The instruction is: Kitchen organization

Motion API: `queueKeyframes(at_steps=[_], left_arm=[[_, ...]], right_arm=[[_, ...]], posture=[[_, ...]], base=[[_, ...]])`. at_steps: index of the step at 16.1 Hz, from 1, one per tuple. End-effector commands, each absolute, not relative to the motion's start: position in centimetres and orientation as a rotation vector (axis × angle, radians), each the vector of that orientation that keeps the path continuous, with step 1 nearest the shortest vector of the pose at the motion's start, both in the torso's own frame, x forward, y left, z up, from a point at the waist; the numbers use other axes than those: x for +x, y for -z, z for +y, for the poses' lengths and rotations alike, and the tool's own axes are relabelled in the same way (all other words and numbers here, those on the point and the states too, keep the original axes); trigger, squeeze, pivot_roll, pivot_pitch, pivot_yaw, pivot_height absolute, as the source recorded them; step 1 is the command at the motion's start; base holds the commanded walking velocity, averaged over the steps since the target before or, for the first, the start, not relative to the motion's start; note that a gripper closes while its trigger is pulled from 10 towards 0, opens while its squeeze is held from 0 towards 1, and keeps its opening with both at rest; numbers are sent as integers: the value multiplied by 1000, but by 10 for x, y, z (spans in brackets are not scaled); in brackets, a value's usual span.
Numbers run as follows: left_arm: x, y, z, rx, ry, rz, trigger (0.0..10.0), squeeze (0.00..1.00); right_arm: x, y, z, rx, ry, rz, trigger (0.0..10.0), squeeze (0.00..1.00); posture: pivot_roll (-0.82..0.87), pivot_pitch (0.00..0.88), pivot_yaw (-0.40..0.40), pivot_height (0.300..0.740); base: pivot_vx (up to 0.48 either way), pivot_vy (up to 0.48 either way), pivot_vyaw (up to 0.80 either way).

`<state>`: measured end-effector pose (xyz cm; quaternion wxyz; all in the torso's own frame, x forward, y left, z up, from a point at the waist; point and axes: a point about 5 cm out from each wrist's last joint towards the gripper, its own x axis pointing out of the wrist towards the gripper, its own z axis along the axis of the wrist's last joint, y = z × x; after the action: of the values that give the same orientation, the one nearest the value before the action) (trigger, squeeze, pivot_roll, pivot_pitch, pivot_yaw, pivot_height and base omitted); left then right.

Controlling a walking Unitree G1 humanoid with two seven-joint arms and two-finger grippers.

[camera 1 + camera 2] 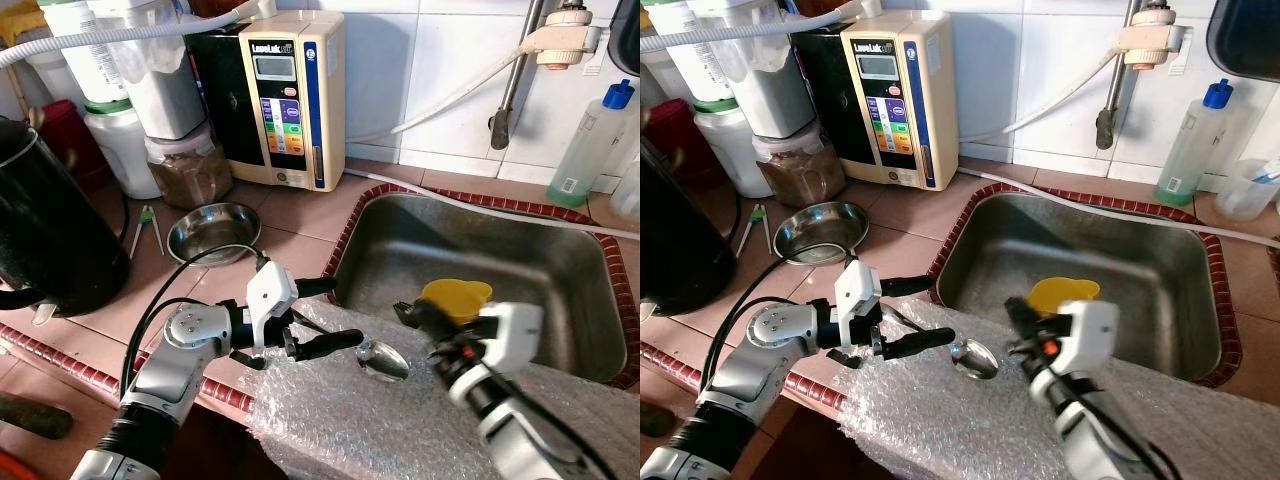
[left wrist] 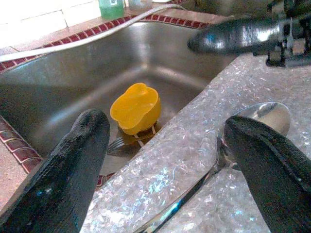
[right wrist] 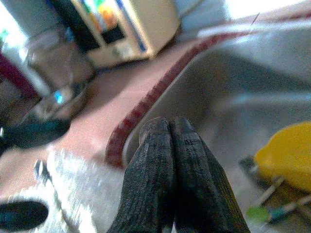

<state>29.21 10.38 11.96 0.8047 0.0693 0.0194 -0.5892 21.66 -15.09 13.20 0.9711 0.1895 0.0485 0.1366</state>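
Note:
A steel spoon (image 1: 383,360) lies on a sheet of bubble wrap (image 1: 400,425) at the counter's front edge, its bowl toward the sink. My left gripper (image 1: 346,313) is open over the wrap. In the left wrist view the spoon (image 2: 252,121) lies just beside one of its fingers (image 2: 262,160). My right gripper (image 1: 405,311) is shut with nothing in it and hovers at the sink's near rim, just right of the spoon. A yellow plastic cup (image 1: 455,297) stands upright in the steel sink (image 1: 560,250), over a fork (image 2: 116,144).
A small steel bowl (image 1: 212,232) and tongs (image 1: 148,228) lie on the tiled counter to the left. A black kettle (image 1: 50,240) stands at the far left. A water ionizer (image 1: 290,100) and jars line the back wall. A soap bottle (image 1: 590,140) stands behind the sink.

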Motion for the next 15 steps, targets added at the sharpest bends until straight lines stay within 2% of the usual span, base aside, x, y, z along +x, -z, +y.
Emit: queueKeyframes(at_steps=[1, 8, 12, 15], left_arm=[[294, -122, 104, 159, 1252, 28, 10000, 0], [294, -120, 104, 157, 1247, 27, 10000, 0], [296, -120, 106, 169, 1242, 27, 10000, 0], [296, -120, 108, 175, 1239, 32, 10000, 0]], right_arm=[[219, -145, -154, 380, -257, 15, 0, 0], [226, -166, -162, 313, -227, -105, 0, 0], [232, -199, -136, 241, -349, -228, 0, 0], [234, -205, -125, 226, -389, -247, 0, 0]], posture=[[-120, 0, 113, 740], [-123, 0, 111, 740], [-113, 0, 121, 740], [-109, 0, 123, 740]], base=[[0, 0, 0], [0, 0, 0], [0, 0, 0], [0, 0, 0]])
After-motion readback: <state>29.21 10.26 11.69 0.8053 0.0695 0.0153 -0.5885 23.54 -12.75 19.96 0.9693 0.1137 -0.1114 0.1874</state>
